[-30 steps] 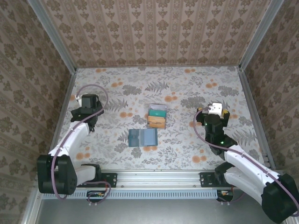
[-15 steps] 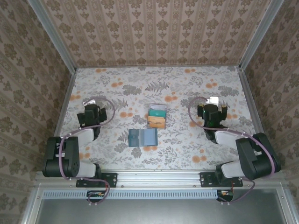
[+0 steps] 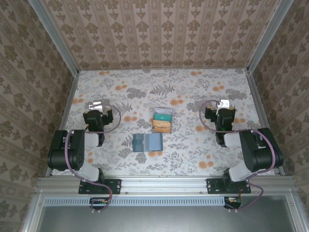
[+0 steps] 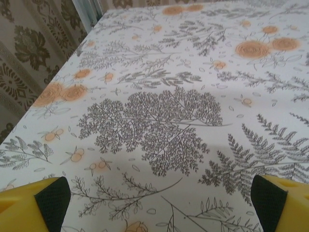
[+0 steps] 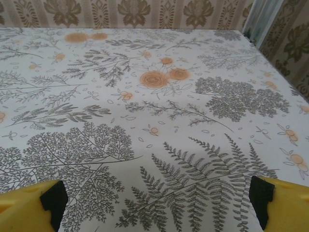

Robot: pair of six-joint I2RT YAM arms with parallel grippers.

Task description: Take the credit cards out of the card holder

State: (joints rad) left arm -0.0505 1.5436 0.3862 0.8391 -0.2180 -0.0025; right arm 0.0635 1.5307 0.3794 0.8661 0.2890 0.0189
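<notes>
From above, the card holder (image 3: 147, 142) lies open and flat near the middle of the table (image 3: 193, 87), grey-blue inner face up, a crease down its centre. Just beyond it, apart from it, the credit cards (image 3: 162, 121) sit in a small pile, a pale grey-lilac one at the far end, then teal-green, and tan ones nearer the holder. At this height the number of cards is hard to make out.

Both arms are folded back. The left gripper (image 3: 96, 107) is well to the left of the holder and the right gripper (image 3: 222, 105) well to the right of the cards, neither touching anything.

The wrist cameras give the jaws more clearly. On the left wrist the yellow fingers (image 4: 50, 200) with black pads stand at the frame's bottom corners, spread wide over leaf-printed cloth. The right wrist's fingers (image 5: 53, 198) are spread the same way, with nothing between them
</notes>
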